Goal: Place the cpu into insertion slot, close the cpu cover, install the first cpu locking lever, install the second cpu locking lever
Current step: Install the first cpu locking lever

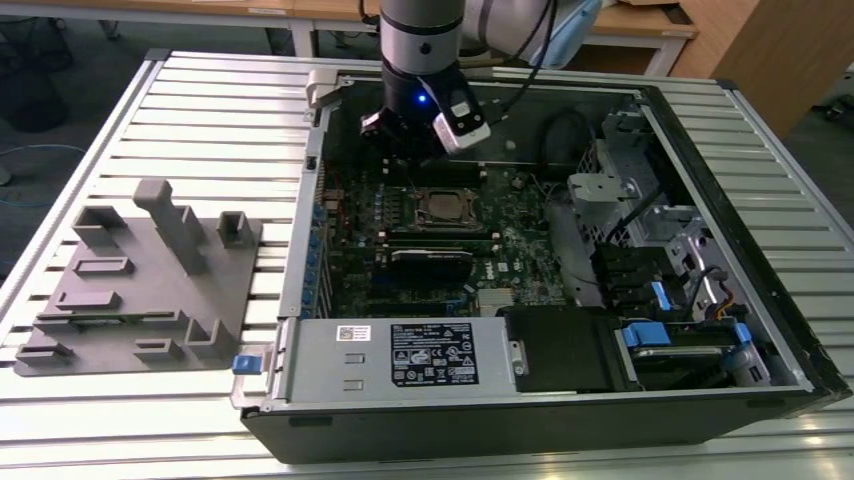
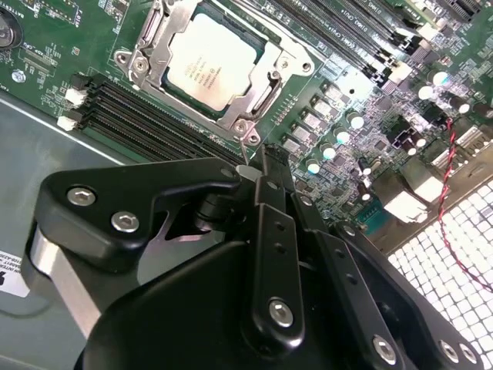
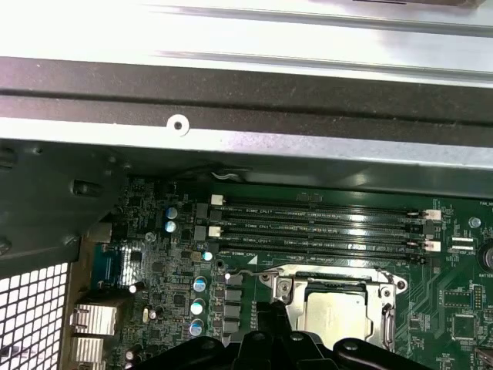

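Already flat under its thin silvery cut-out cpu cover (image 2: pixel 264 92), the square matte-grey cpu (image 2: pixel 209 62); black jaws closed tip to tip.

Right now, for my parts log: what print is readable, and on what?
"DELL" legible, on the green motherboard.
Print on the black label of the silvery metal box: too small.
Marking on the silver-grey square cpu: blurred.
White lettering on the long black memory slots: too small.

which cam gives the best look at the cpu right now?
Second wrist view: the cpu lies close and whole, its silver top plain inside the cpu cover. The first wrist view shows the cpu at a shallower angle, partly cut off. In the exterior view it is a small grey square amid the board.
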Robot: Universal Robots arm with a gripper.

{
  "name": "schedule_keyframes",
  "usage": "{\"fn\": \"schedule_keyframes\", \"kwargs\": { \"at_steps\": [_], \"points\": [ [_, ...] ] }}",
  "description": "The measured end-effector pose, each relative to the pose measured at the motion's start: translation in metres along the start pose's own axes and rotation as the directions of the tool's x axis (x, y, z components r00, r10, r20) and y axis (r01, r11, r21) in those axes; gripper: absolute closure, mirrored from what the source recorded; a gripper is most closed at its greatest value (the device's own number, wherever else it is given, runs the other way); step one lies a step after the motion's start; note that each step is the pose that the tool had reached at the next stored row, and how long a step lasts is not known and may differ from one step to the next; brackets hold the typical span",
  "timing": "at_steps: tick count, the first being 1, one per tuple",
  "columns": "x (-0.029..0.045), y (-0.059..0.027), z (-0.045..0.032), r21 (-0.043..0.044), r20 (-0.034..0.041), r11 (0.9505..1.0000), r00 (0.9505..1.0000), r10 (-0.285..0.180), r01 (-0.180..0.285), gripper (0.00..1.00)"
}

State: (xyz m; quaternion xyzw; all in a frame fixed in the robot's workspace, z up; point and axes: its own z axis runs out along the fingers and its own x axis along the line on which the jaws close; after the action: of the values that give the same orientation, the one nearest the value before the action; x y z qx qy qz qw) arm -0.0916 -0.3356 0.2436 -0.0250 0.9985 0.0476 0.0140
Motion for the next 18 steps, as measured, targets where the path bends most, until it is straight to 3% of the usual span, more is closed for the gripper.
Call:
{"fn": "schedule_keyframes", "kwargs": {
  "at_steps": [4, 6, 10, 11, 18],
  "points": [
    [0.0, 0.0001, -0.0017, -0.0008, 0.0001, 1.0, 1.0, 0.0, 0.0, 0.9],
    [0.0, 0.0002, -0.0027, -0.0059, 0.0005, 1.0, 1.0, 0.0, 0.0, 0.9],
    [0.0005, -0.0004, -0.0029, -0.043, 0.003, 0.9991, 1.0, 0.001, -0.001, 0.9],
    [0.0012, -0.0007, -0.0029, -0.048, 0.0038, 0.9988, 1.0, 0.001, -0.001, 0.9],
    [0.0134, -0.0005, -0.0028, -0.0495, 0.0051, 0.9988, 1.0, 0.001, -0.001, 0.9]
  ]
}}
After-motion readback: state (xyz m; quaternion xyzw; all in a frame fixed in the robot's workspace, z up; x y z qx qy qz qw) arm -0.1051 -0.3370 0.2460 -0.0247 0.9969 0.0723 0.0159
